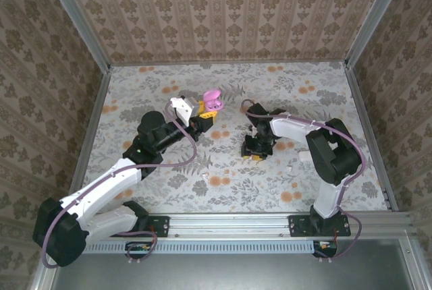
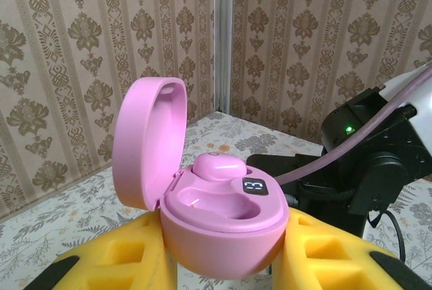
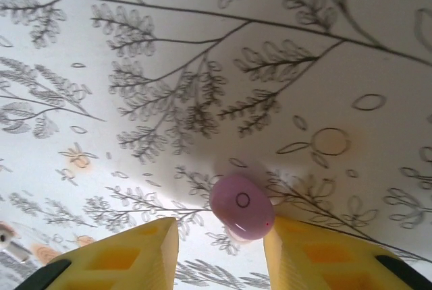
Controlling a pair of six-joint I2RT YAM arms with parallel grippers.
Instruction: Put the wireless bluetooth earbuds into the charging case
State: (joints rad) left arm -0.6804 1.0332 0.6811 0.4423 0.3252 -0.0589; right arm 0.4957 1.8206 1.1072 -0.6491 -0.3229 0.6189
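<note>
The charging case [image 2: 223,226] is glossy pink, not white, and my left gripper [image 2: 226,263] is shut on its body between yellow fingers [image 2: 115,256]. Its lid [image 2: 148,141] stands open to the back. One pink earbud [image 2: 219,166] sits in the far socket; the near socket [image 2: 216,204] is empty. From above, the case [image 1: 211,98] is held up over the table's back middle. The other pink earbud [image 3: 241,206] lies on the cloth between the fingers of my open right gripper [image 3: 219,256], close against the right finger [image 3: 317,256], with a gap on its left.
The table is covered with a floral cloth [image 1: 229,182], walled by patterned panels. My right arm [image 2: 368,148] stands to the right of the held case. Small white scraps [image 1: 204,177] lie near the front middle, and another [image 1: 288,168] lies by the right gripper [image 1: 255,150].
</note>
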